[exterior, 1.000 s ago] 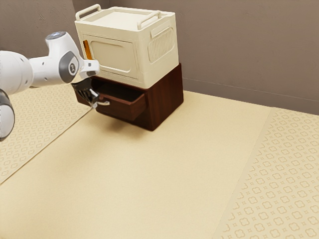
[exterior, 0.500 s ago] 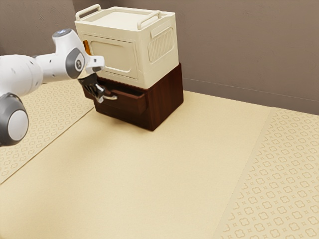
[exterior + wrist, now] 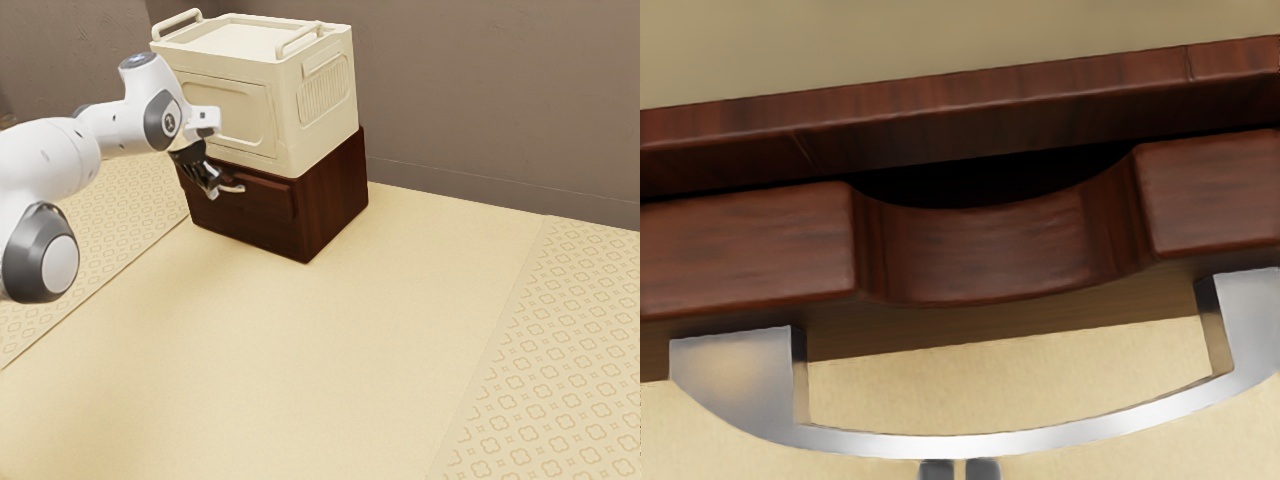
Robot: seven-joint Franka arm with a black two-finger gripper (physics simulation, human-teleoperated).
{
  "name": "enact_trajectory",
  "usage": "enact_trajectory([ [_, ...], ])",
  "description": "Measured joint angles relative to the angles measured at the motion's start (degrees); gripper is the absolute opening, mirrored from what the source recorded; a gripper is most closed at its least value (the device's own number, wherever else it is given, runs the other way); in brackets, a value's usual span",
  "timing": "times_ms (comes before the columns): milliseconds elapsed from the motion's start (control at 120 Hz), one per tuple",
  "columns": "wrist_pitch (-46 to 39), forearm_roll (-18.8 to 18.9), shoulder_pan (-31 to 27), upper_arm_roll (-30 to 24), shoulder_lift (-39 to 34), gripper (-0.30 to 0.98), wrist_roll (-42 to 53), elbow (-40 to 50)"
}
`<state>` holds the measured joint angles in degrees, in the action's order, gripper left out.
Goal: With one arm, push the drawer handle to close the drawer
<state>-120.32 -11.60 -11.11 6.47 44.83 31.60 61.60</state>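
Drawer handle (image 3: 960,445), a bowed metal bar: it is mounted on the front of the drawer (image 3: 990,255), its long axis running level along that front and its bow facing outward, toward the gripper (image 3: 213,190). The jaws stand nearly together, a narrow slit between them, gripping nothing; their tips lie at the outer edge of the bar, near its middle (whether actual contact is made cannot be told). Behind the handle, the drawer front, scooped at its upper edge, stands slightly out from the dark wooden cabinet (image 3: 335,200), a dark opening visible over the scoop. Atop the cabinet rests a cream crate (image 3: 232,108) with raised end handles. Beyond both rises a plain grey-brown wall (image 3: 480,100).
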Motion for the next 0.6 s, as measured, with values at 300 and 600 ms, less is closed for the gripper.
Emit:
enact_trajectory([
  [300,1.9,0.0,-0.6,-0.9,3.8,-0.09,0.0,-6.1],
  [600,3.2,0.3,-0.6,-0.6,-9.6,0.18,-0.8,14.1],
])
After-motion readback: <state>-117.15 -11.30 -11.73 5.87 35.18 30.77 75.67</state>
